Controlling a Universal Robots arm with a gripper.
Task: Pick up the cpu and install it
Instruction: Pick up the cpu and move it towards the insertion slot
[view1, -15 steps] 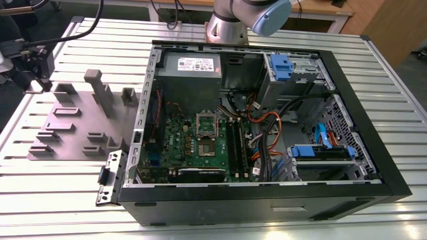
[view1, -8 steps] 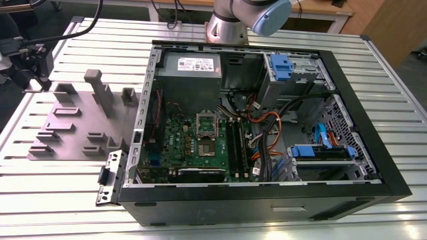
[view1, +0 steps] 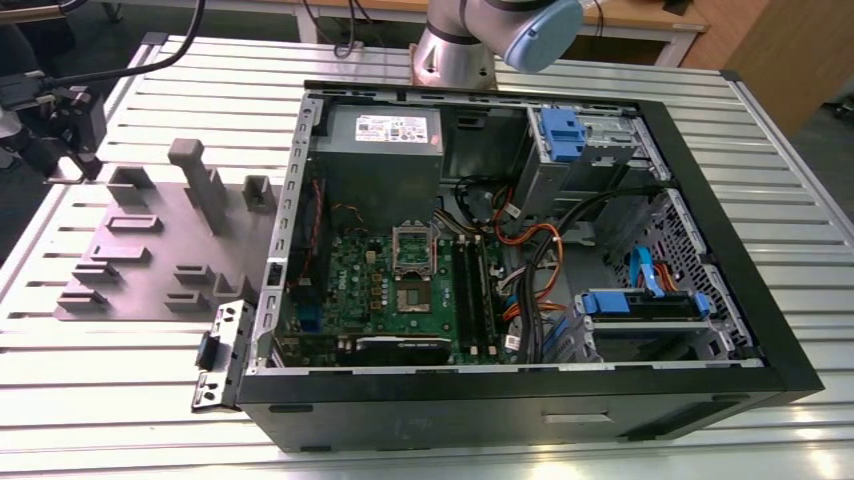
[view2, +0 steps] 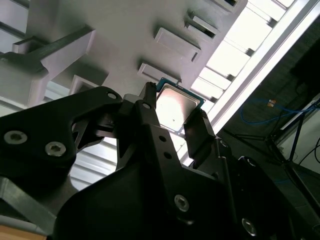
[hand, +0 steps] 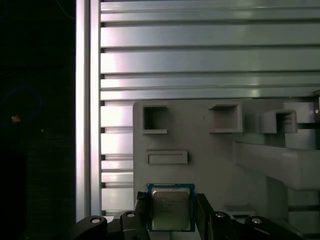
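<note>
The cpu (hand: 171, 207) (view2: 176, 106) is a small square chip with a silvery top and a thin blue-green rim. It sits between the two black fingers of my gripper (hand: 172, 212) (view2: 174, 116), which is shut on its opposite edges. Behind it lies the grey fixture plate (hand: 210, 150) (view2: 115, 30) with its shallow recesses, and the chip appears raised off that plate. In the exterior view my gripper (view1: 70, 140) hangs over the table's far left edge, beside the plate (view1: 160, 250). The open computer case (view1: 534, 230) holds the green motherboard with its socket (view1: 415, 296) near the middle.
Grey blocks (view1: 200, 180) stand upright on the fixture plate. The case is crowded with cables (view1: 534, 260), blue drive brackets (view1: 641, 300) and a power supply (view1: 387, 135). The slatted metal table (view1: 120, 370) ends close to the gripper, with a dark drop-off (hand: 40, 125) beyond its edge.
</note>
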